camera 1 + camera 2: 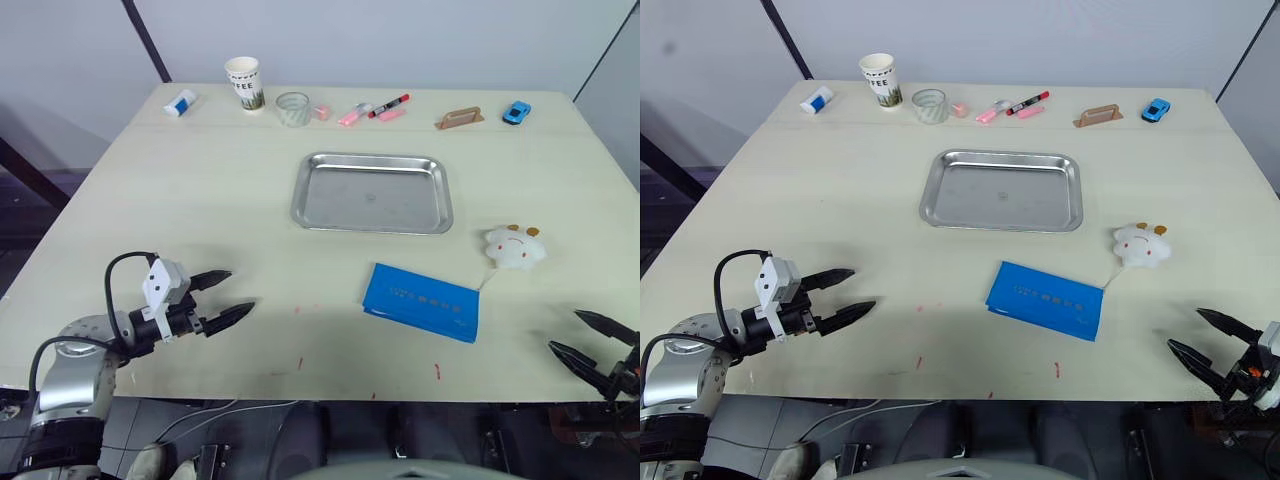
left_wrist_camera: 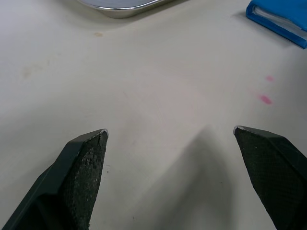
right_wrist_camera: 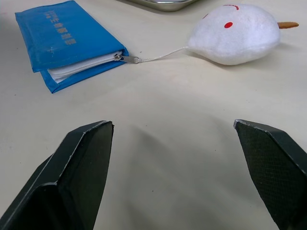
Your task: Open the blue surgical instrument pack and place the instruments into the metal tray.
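The blue surgical instrument pack (image 1: 421,301) lies closed and flat on the table, just in front of the metal tray (image 1: 372,192), which holds nothing. A thin cord runs from the pack's zip pull (image 3: 129,59) to a white plush toy (image 1: 515,246). The instruments are hidden. My left gripper (image 1: 231,295) hovers open over the front left of the table, well to the left of the pack. My right gripper (image 1: 580,333) is open at the front right corner, to the right of the pack, with nothing between its fingers.
Along the far edge stand a paper cup (image 1: 244,83), a glass jar (image 1: 293,108), a small tube (image 1: 181,102), pink and red markers (image 1: 375,110), a wooden block (image 1: 459,118) and a blue toy car (image 1: 516,112). Small red marks dot the table's front.
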